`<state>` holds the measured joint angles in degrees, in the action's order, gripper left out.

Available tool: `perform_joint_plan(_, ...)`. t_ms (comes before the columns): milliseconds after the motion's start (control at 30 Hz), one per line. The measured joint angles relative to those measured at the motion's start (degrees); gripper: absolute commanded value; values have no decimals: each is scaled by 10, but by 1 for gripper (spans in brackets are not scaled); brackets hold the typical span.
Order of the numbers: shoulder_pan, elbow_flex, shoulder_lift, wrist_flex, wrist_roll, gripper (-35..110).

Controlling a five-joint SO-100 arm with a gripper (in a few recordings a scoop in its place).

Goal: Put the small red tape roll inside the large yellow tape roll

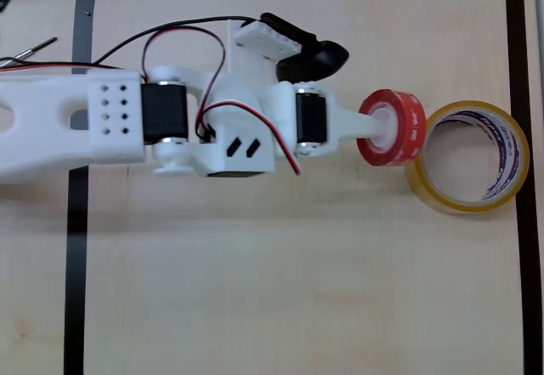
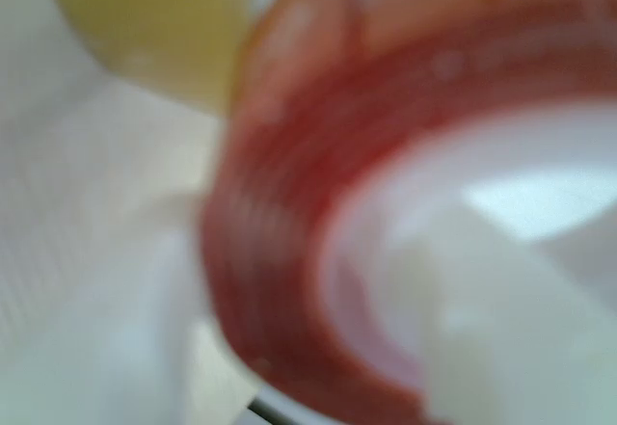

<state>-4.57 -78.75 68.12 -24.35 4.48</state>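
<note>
My gripper (image 1: 384,130) is clamped on the small red tape roll (image 1: 393,127), one finger through its white core, roll tilted on edge. The large yellow tape roll (image 1: 469,156) lies flat on the table (image 1: 255,290) at 3 o'clock of the red one; their rims look touching or nearly so in the overhead view. Wrist view is blurry: red roll (image 2: 289,280) close up, yellow roll (image 2: 154,30) at 11 o'clock. Risks: the red rim catches the yellow wall and shoves it toward the black tape border (image 1: 514,69); released tilted, it hangs on the rim.
</note>
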Motion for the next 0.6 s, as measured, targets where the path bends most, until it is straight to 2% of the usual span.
perform_joint_plan(600, 13, 121, -86, 7, 0, 0)
